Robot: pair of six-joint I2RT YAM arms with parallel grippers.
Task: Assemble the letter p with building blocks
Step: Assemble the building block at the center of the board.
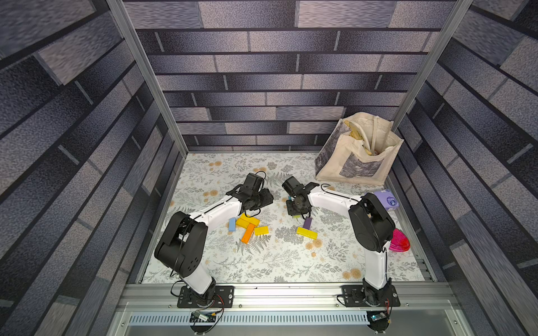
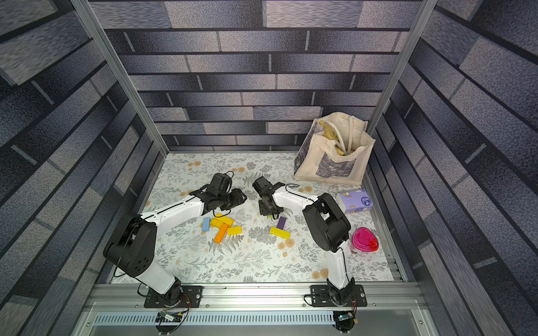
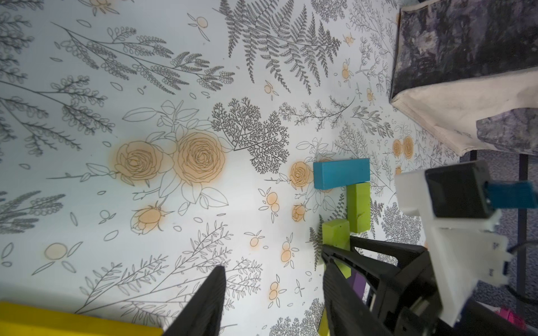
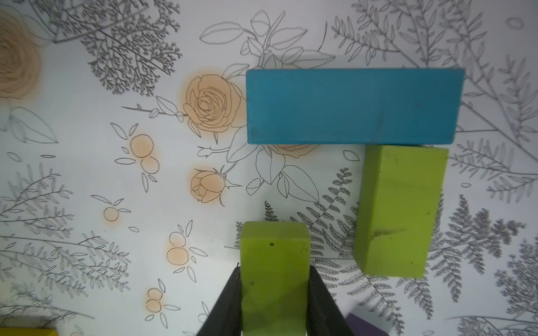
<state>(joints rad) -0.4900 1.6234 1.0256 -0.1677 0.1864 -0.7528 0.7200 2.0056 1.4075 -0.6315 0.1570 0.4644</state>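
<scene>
Jaws of the right gripper (image 4: 273,272) clamp 1 lime green block (image 4: 273,247) near a 2nd lime block (image 4: 398,209), which touches a teal block (image 4: 352,106); the left gripper (image 3: 270,296) is spread apart, empty.

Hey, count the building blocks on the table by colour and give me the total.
Yellow blocks: 4, two close together
Lime green blocks: 2
Teal block: 1
Light blue block: 1
Orange block: 1
Purple block: 1
Total: 10

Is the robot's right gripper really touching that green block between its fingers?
Touching. The right wrist view shows the right gripper with both fingers pressed against opposite sides of the lime green block, with no gap.
</scene>
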